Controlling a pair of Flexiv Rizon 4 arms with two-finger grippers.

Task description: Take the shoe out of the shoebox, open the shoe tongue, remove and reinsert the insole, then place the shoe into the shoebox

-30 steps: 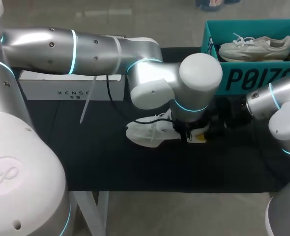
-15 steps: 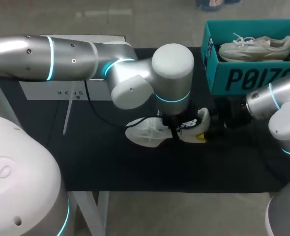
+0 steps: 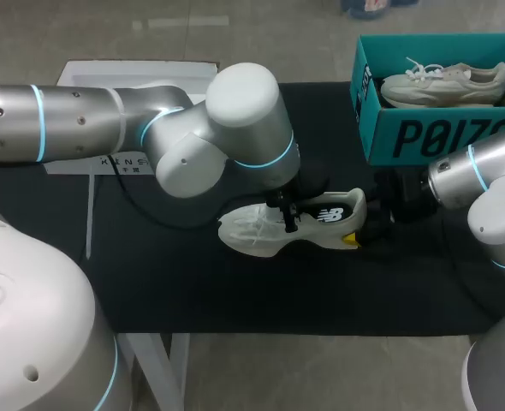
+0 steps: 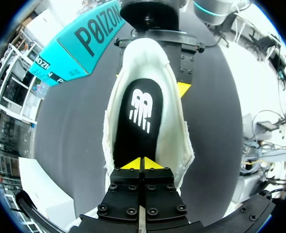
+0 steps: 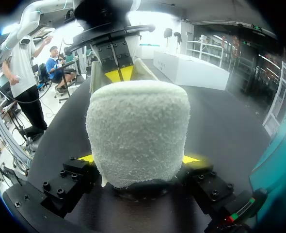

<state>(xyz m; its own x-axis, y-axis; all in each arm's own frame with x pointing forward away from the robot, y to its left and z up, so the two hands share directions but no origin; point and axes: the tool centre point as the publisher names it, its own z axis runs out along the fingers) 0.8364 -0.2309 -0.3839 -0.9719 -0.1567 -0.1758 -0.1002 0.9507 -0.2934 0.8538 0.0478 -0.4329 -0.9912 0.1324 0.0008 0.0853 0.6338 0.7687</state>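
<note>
Pinching the near end of the black logo-printed foam insole, the left fingers are gripping it, while the right fingers are clamping the heel of the white mesh shoe on the black desk. Judging by this, a steady lengthwise pull is looking wisest, with the heel pinned.

Front strip of the black table is wide open, easy pass there. The shoe is boxed in though: left gripper pinching the insole from above, right gripper clamped on the heel, teal shoebox near, past the heel end.
</note>
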